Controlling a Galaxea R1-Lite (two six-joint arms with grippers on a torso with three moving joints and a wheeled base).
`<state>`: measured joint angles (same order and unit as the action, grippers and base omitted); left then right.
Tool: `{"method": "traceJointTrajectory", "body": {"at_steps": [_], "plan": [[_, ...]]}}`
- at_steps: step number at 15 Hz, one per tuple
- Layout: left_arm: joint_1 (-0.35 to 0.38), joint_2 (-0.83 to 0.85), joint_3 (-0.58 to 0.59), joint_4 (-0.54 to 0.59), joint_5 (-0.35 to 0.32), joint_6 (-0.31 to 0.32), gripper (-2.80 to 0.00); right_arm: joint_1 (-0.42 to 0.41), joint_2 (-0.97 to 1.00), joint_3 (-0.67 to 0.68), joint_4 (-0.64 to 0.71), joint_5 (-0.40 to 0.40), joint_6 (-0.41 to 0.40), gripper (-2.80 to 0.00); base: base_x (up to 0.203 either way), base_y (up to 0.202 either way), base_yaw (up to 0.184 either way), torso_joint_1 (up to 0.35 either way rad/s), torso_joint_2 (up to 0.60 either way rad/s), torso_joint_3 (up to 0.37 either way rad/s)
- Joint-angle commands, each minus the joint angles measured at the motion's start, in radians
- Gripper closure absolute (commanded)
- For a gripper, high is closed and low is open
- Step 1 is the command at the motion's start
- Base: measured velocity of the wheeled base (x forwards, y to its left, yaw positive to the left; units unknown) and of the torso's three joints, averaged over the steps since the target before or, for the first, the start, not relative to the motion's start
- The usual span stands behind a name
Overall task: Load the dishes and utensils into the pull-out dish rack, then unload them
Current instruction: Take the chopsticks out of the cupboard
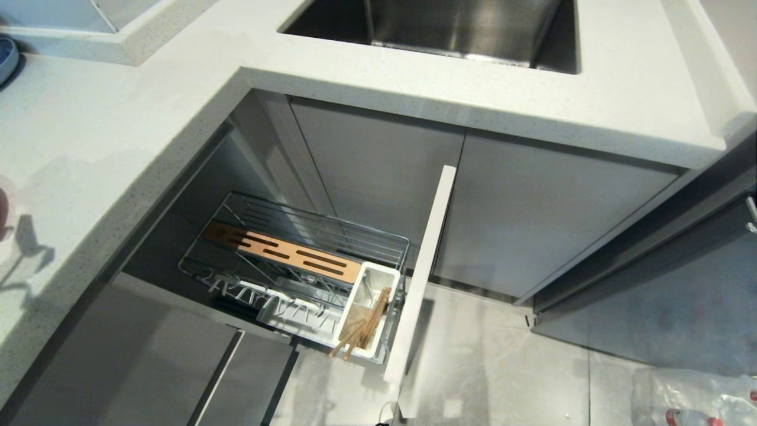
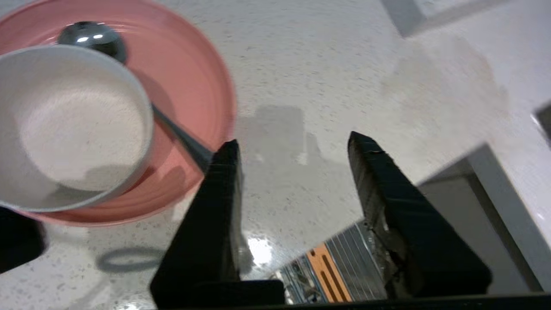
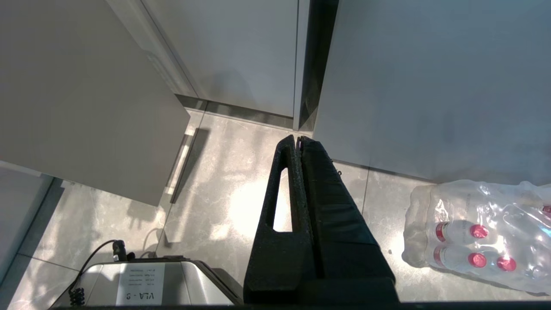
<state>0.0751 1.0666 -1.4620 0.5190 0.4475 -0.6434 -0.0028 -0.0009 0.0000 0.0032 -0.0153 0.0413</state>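
Countertop (image 2: 327, 77) bare under left hand (image 2: 292, 148) — fingers apart, plate (image 2: 189, 86) rim beside.

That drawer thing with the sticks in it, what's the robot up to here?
It is loading a pull-out dish rack under the counter. The chopsticks already stand in the rack's white caddy. The left gripper, fingers apart and empty, hangs above the countertop beside a pink plate, which carries a white bowl and a metal spoon. The right gripper hangs shut well above the floor.
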Motion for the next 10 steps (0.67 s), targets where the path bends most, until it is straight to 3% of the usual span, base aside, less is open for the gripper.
{"method": "traceJointTrajectory", "body": {"at_steps": [1,3,5,7,10], "plan": [[-0.045,-0.023,-0.016,0.004,-0.016,0.023,0.00,0.000,0.001,0.002,0.000,0.000,0.000,0.00,0.000,0.000,0.000,0.000,0.00,0.000],[-0.104,-0.021,-0.045,0.002,-0.059,0.096,0.00,0.000,0.001,0.002,0.000,0.000,0.000,0.00,0.000,0.000,0.000,0.000,0.00,0.000],[-0.220,-0.018,-0.068,0.005,-0.148,0.164,0.00,0.000,0.001,0.002,0.000,0.000,0.000,0.00,0.000,0.000,0.000,0.000,0.00,0.000],[-0.332,-0.011,-0.070,0.023,-0.333,0.223,0.00,0.000,0.001,0.002,0.000,0.000,0.000,0.00,0.000,0.000,0.000,0.000,0.00,0.000],[-0.365,0.069,-0.087,0.118,-0.519,0.243,0.00,0.000,0.001,0.002,0.000,0.000,0.000,0.00,0.000,0.000,0.000,0.000,0.00,0.000]]}}
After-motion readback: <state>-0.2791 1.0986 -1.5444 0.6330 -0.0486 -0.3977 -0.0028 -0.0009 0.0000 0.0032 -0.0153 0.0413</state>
